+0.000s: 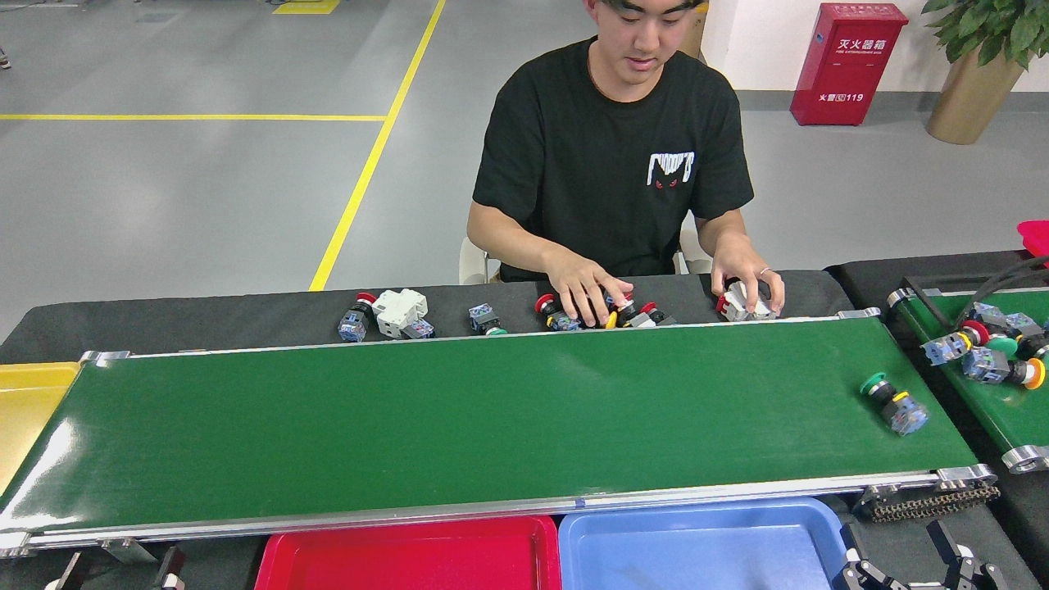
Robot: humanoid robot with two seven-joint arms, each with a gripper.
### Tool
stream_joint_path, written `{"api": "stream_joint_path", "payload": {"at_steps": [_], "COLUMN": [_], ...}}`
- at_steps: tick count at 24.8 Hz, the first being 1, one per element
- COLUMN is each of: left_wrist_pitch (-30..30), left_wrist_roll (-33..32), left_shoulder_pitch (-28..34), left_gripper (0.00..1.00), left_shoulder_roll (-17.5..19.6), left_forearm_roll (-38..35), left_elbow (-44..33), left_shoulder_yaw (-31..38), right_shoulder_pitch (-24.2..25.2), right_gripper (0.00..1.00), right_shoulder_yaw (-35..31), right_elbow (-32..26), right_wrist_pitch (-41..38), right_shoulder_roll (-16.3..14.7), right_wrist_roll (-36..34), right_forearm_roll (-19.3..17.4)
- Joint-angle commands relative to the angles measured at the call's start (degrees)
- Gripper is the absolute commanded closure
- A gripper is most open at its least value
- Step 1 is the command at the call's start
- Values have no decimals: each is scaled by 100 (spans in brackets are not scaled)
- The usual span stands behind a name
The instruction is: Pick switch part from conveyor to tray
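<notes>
One switch part (893, 403), with a green button and a blue-grey body, lies on its side near the right end of the conveyor (492, 418). The rest of the dark-green belt is bare. Below the belt's near rail sit a red tray (410, 557) and a blue tray (697, 545), and a yellow tray (24, 401) is at the left end. My right gripper (914, 569) shows at the bottom right corner, open and holding nothing, below the switch part. Only the fingertips of my left gripper (119, 574) show at the bottom left, apart and holding nothing.
A person sits behind the conveyor with both hands (586, 291) on loose switch parts (393, 313) that lie on the black cloth along the far rail. A narrower green belt (996, 410) at the right carries several switch parts. A drive chain (930, 501) sits at the conveyor's near right corner.
</notes>
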Motion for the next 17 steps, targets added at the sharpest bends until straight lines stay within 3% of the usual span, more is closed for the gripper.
{"api": "stream_joint_path", "payload": {"at_steps": [1, 9, 11, 17], "left_wrist_pitch": [-12, 6, 15, 15], "left_wrist_roll": [46, 46, 46, 11], "left_shoulder_pitch": [16, -19, -54, -318], "left_gripper": [0, 0, 0, 0], "left_shoulder_roll": [69, 25, 33, 60], "left_forearm_roll": [10, 10, 10, -16], "left_elbow": [-45, -45, -45, -19], "left_shoulder_yaw": [3, 3, -6, -15], "right_shoulder_pitch": [-125, -1074, -1400, -1760], "right_gripper": [0, 0, 0, 0], "right_shoulder_yaw": [-61, -377, -377, -368], "right_elbow": [27, 686, 1003, 1398], "right_wrist_pitch": [29, 20, 20, 29], "right_shoulder_roll": [-23, -23, -49, -67], "right_wrist_roll": [129, 1078, 1140, 1210], "right_forearm_roll": [-4, 4, 4, 48]}}
